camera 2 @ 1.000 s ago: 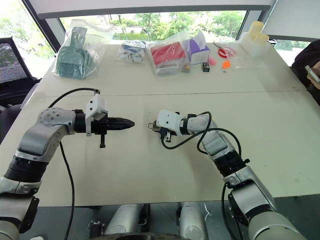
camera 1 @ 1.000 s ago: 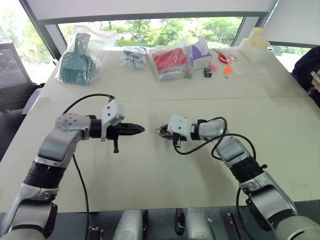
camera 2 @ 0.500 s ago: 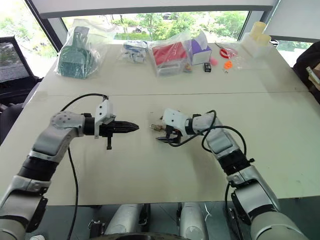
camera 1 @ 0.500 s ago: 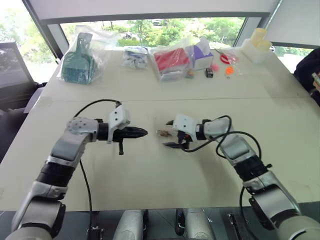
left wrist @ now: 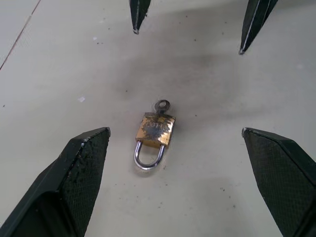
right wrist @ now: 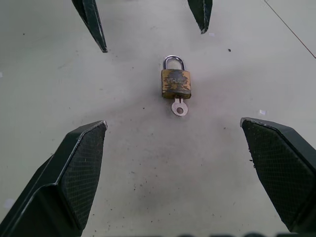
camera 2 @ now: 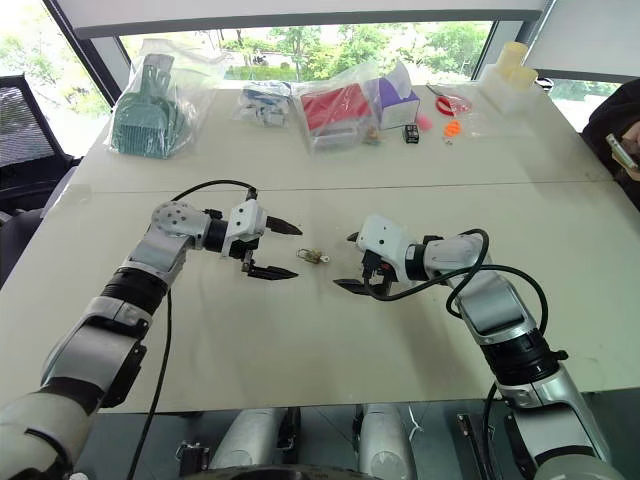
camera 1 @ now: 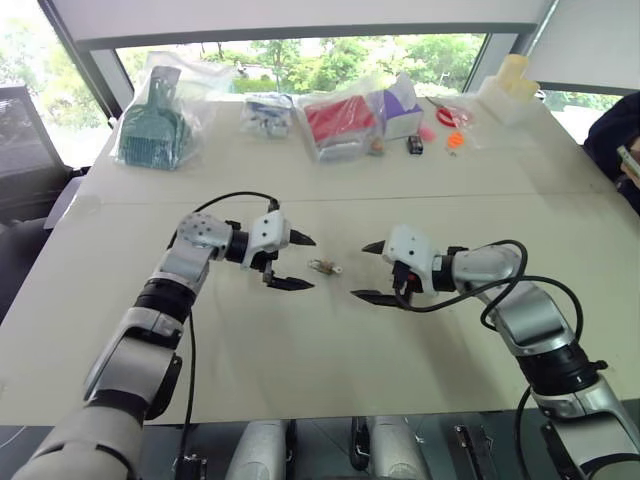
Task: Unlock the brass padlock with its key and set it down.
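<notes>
The brass padlock (camera 1: 322, 267) lies flat on the bare worktop (camera 1: 300, 340) near the middle of the frame, the key (left wrist: 161, 105) in its keyway and the shackle seated in the body, where a second ago the right claw held it. Both claws have let go and spread wide: the left claw (camera 1: 291, 262) just left of the lock, the right claw (camera 1: 368, 272) drawn back to its right, neither touching it
</notes>
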You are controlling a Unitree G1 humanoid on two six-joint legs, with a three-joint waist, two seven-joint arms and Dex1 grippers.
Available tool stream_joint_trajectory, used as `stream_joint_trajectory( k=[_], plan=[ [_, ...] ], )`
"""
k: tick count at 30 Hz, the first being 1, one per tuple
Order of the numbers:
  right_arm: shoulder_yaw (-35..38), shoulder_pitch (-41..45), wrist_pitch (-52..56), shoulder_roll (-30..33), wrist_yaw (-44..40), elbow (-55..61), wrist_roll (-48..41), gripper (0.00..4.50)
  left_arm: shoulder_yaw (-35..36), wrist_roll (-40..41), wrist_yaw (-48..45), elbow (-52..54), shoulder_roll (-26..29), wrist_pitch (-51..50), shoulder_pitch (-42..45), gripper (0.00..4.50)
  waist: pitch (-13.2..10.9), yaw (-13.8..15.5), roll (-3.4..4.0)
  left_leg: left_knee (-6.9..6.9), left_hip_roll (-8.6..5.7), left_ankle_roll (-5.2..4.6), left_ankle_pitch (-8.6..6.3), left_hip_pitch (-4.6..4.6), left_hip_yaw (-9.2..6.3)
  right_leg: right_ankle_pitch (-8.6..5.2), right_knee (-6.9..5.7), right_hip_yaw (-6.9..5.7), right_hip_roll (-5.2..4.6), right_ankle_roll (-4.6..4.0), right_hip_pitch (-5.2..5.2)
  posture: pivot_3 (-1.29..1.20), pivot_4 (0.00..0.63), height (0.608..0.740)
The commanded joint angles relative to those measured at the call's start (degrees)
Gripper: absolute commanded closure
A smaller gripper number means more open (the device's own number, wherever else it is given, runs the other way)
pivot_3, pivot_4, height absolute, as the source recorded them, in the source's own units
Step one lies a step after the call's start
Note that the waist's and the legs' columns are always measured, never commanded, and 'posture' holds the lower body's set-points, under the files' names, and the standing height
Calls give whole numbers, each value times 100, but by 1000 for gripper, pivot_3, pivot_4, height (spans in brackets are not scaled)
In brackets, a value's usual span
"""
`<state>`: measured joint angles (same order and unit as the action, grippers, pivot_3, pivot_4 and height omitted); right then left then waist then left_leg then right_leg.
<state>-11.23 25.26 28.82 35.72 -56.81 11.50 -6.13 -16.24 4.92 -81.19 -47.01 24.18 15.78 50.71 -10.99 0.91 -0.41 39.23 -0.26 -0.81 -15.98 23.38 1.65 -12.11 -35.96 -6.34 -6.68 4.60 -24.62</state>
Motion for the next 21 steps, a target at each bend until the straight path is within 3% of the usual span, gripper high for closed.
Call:
stream_joint_trajectory(
  k=[1, 8, 15, 18, 21],
  plan=[
    [212, -107, 150, 134, 132, 448, -134, 0, -44, -316, 0, -814, -233, 570, 423, 71, -1, 6, -2, 2, -1, 0, 0, 1, 0, 0, 0, 0, -2, 0, 0, 0, 150, 740],
    [256, -270, 395, 234, 339, 800, -222, 0, 30, -644, 172, -1866, -688, 990, 890, 71, -2, -21, -7, 4, -1, -5, -3, 4, -2, 0, 3, -2, -4, 1, 0, 0, 150, 740],
    [272, -377, 528, 320, 473, 1016, -291, 0, -30, -1078, 490, -2361, -754, 1018, 1082, 71, -1, -14, -10, 4, 0, -5, -3, 4, -3, 0, 2, -2, -4, 1, -1, 0, 150, 740],
    [257, -406, 544, 347, 522, 1082, -298, 0, -38, -1194, 567, -2450, -700, 977, 1126, 832, 0, -15, -11, 4, 0, -5, -3, 2, -3, 0, 2, -2, -4, 1, 0, 0, 150, 740],
    [205, -364, 504, 347, 551, 1038, -274, 0, 9, -1229, 604, -2500, -676, 948, 1139, 2042, 2, -15, -13, 5, 0, -5, -3, 0, -4, 0, 0, -2, -4, 1, 0, 0, 150, 740]
  ],
)
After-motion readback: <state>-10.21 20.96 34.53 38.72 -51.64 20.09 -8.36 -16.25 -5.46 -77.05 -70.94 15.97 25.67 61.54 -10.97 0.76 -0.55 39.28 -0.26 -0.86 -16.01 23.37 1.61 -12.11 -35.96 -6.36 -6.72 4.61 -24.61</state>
